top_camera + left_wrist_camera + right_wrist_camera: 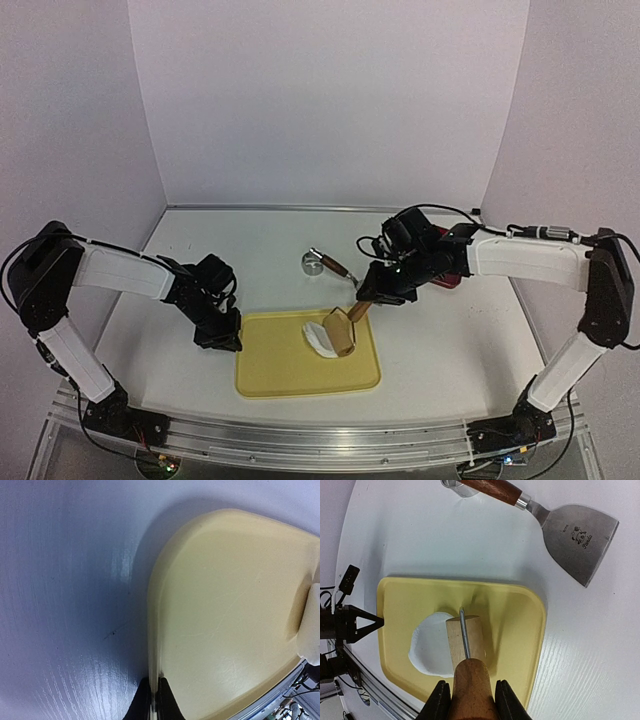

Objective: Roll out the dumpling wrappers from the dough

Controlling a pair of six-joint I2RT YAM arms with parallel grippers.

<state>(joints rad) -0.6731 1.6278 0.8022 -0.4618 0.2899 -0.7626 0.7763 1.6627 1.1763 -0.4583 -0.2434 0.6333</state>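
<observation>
Left gripper (227,339) pinches tray (272,372) rim; right gripper (471,689) clamps roller (476,641) on dough (430,646)

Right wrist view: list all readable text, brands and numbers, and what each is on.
"Panda": script stamp on the steel scraper blade, under a small logo; likely reading, not crisp.
Small print left of that logo: too small to read.
No text on the yellow tray, wooden roller or dough.

The board (290,375) lies on the desk (450,340), the dough (316,341) on its right half, the roller (341,332) on the dough. Behind the board lie the cutter (313,262) and, right of it, the scraper (575,530).
</observation>
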